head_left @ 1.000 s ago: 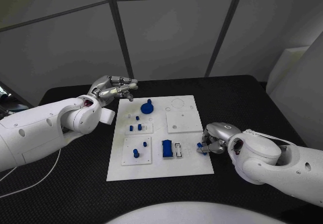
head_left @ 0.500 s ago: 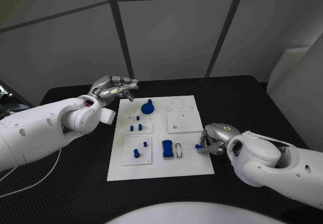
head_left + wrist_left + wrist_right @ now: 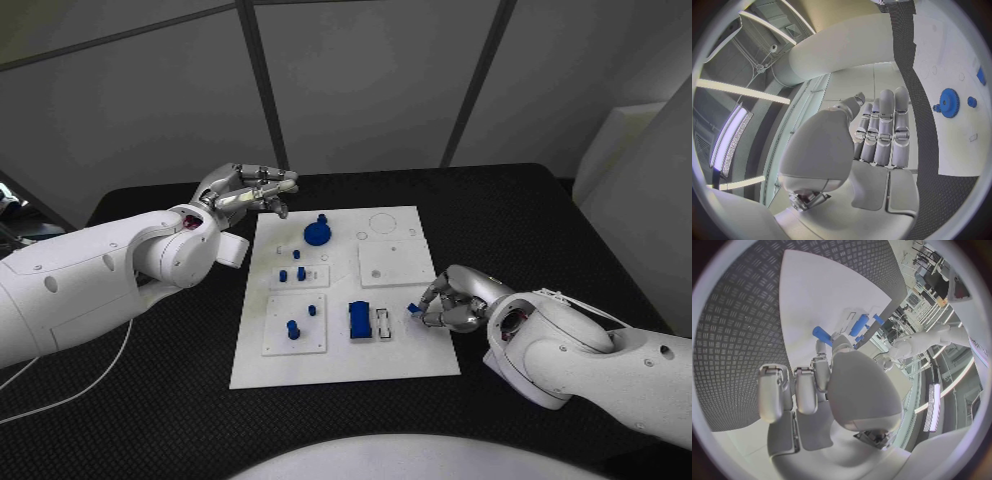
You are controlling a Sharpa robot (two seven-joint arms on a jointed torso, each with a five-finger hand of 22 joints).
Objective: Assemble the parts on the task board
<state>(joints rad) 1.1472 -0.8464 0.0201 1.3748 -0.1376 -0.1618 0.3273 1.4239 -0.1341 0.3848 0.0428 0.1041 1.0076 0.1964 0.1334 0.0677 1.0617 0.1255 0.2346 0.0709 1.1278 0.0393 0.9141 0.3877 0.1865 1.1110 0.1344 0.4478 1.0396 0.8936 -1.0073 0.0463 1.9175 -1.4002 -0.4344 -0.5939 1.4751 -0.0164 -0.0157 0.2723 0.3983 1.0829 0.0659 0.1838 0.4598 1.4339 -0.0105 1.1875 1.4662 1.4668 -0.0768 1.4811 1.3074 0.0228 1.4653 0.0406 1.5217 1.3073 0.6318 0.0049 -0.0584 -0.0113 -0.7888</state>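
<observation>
Head view: right robot hand [image 3: 450, 303] holds blue peg [image 3: 423, 307] near board's right edge.

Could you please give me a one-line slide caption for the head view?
Right hand holds a small blue part at the task board edge; left hand hovers off its far corner.

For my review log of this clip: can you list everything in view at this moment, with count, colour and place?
task board: one, white, middle of the black table
table: one, black, under the board
gear: one, blue, far end of the board
small pegs: several, blue, on the board's left sub-plates
block: one, blue, near middle of the board
small part: one, blue, pinched at the board's right edge
left hand: silver, fingers nearly straight, holding nothing, off the board's far left corner
right hand: silver, holds the small part
</observation>
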